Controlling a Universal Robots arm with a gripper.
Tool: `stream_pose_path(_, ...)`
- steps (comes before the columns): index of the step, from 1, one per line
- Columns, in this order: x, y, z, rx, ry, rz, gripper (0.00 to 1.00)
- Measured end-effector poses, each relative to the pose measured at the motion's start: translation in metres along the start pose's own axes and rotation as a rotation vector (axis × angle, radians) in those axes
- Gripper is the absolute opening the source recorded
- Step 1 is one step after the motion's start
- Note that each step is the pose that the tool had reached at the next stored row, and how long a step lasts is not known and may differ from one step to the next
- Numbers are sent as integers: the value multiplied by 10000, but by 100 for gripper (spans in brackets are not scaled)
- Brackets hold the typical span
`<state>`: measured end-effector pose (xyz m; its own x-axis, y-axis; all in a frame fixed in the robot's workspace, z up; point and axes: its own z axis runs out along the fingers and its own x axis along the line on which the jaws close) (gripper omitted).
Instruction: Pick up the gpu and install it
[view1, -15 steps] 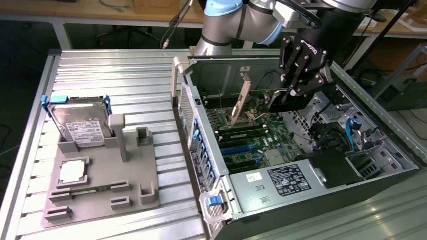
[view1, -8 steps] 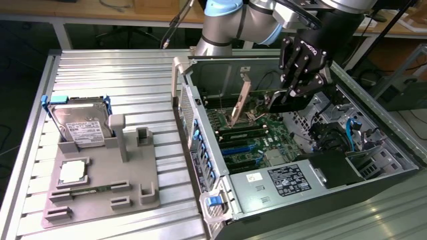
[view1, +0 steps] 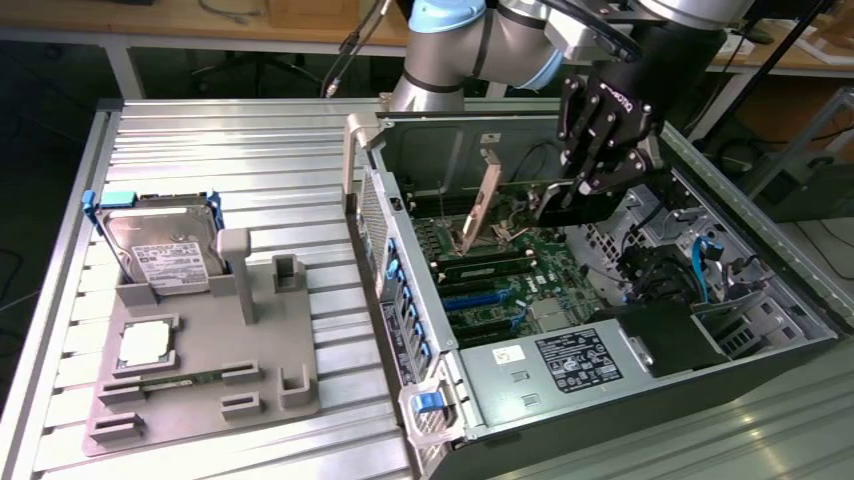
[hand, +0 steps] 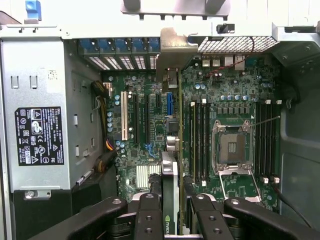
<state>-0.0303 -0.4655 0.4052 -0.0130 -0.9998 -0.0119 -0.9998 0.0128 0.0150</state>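
Observation:
The gpu (view1: 483, 196) hangs inside the open computer case (view1: 694, 345), above the green motherboard (view1: 521, 275). Its silver end bracket points toward the case's rear wall. My gripper (view1: 583, 190) is shut on the card's other end. In the wrist view the gpu (hand: 171, 175) is seen edge-on, running from between my fingers (hand: 149, 215) up to its silver bracket (hand: 172, 50) at the rear slot openings. It sits over the expansion slots (hand: 150, 115) of the motherboard (hand: 145, 150). Whether the card's edge touches a slot cannot be told.
Memory sticks (hand: 200, 140) and the open CPU socket (hand: 231, 148) lie beside the card. The power supply (hand: 40, 135) fills one end of the case. On the exterior view's left, a grey fixture (view1: 200, 390) holds a hard drive (view1: 167, 245), a CPU chip (view1: 144, 343) and a memory stick (view1: 180, 382).

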Motion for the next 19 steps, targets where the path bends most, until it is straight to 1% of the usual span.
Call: stream_pose_path(19, 1, -1, 54, 0, 0, 0, 27)
